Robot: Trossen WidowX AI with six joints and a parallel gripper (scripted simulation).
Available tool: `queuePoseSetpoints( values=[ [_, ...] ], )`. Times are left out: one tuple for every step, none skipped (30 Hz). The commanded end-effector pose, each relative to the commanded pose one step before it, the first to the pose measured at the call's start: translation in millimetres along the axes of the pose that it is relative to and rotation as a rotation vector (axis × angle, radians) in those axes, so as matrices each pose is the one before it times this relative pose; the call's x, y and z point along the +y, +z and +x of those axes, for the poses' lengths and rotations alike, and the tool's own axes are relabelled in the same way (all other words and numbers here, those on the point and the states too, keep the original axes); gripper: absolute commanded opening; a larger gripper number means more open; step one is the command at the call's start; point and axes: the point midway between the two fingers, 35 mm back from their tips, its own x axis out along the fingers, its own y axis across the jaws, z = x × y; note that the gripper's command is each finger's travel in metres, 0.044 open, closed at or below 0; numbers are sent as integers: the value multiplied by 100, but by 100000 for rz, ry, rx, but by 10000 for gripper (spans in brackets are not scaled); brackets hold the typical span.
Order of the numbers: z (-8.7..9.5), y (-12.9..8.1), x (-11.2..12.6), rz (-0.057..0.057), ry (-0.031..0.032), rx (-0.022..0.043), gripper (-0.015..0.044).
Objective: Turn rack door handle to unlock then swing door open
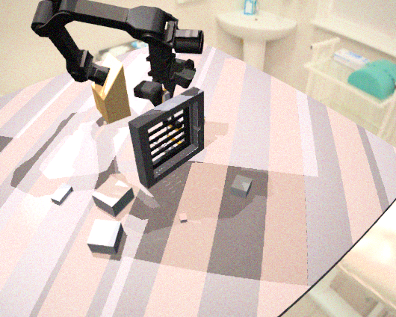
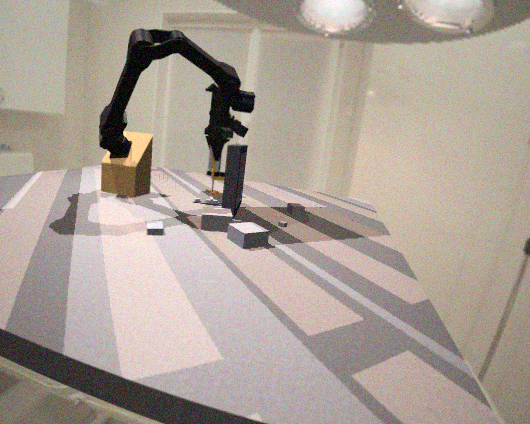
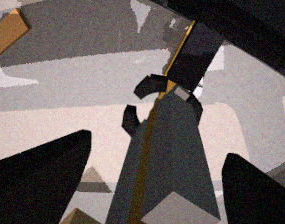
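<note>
The dark rack frame point(image 1: 140, 153) point(image 2: 234, 177) stands upright on the table, with dark bars inside its outline. The door is the barred panel, still closed in the frame. The grey upright handle point(image 3: 168, 150) rises toward the wrist camera and carries an orange stripe. My gripper point(image 1: 166, 93) point(image 2: 216, 156) point(image 3: 158, 152) is open, with its fingers apart on either side of the handle and a gap on both sides. How far the handle is turned is hard to tell.
A wooden slanted block point(image 1: 116, 99) point(image 2: 118, 177) stands beside the arm's base. Grey blocks point(image 1: 112, 196) point(image 1: 104, 237) point(image 2: 248, 235) lie in front of the frame, with smaller ones point(image 1: 62, 194) point(image 1: 242, 185) point(image 1: 183, 217) to either side.
</note>
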Motion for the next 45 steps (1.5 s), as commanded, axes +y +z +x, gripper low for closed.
queuePoseSetpoints(
  values=[
    [43, -47, -19, 16673, -256, 90, 284],
    [0, 0, 0, 4955, 0, 1, 284],
    [0, 0, 0, 4955, 0, 0, 284],
    [0, 0, 0, 4955, 0, 0, 284],
    [0, 0, 0, 4954, 0, 0, 284],
    [0, 0, 0, 4954, 0, 0, 284],
    [0, 0, 0, 4954, 0, 0, 284],
    [0, 0, 0, 4954, 0, 0, 284],
    [0, 0, 0, 4954, 0, 0, 284],
    [0, 0, 0, 4954, -1, 0, 284],
    [0, 0, 0, 4954, -1, 0, 284],
    [0, 0, 0, 4954, -1, 0, 284],
    [0, 0, 0, 4954, -1, 0, 284],
    [0, 0, 0, 4954, -1, 0, 284],
    [0, 0, 0, 4954, -1, 0, 284],
    [0, 0, 0, 4954, -1, 0, 284],
    [0, 0, 0, 4954, -1, 0, 284],
    [0, 0, 0, 4954, -1, 0, 284],
    [0, 0, 0, 4954, -1, 0, 284],
    [0, 0, 0, 4954, -1, 0, 284],
    [0, 0, 0, 4954, -1, 0, 284],
    [0, 0, 0, 4954, -1, 0, 284],
    [0, 0, 0, 4954, -1, 0, 284],
    [0, 0, 0, 4954, -1, 0, 284],
    [1, -2, 1, 4956, 3, 7, 284],
    [1, -2, 1, 4957, 3, 7, 284],
    [1, -2, 1, 4957, 2, 7, 284],
    [1, -2, 1, 4957, 2, 7, 284],
    [0, -1, 0, 4956, 0, 3, 284],
    [0, -1, 0, 4955, 0, 3, 284],
    [0, -1, 0, 4955, 0, 3, 284],
    [0, -1, 0, 4955, 0, 3, 284],
    [0, -1, 0, 4955, 0, 3, 284],
    [0, -1, 0, 4955, 0, 3, 284],
    [0, 2, -1, 4950, -1, -10, 284],
    [0, 2, -1, 4951, 0, -10, 284],
    [0, 2, -1, 4951, 1, -10, 284],
    [0, 2, 0, 4950, 1, -10, 284],
    [0, 2, 0, 4089, 1, -8, 284],
    [0, 1, 0, 2453, 1, -5, 284],
    [0, 0, 0, 818, 0, -2, 284],
    [0, 0, 0, 0, 0, 0, 284],
    [0, 0, 0, 0, 0, 0, 284],
    [0, 0, 0, 0, 0, 0, 284],
    [0, 0, 0, 0, 0, 0, 284]
  ],
)
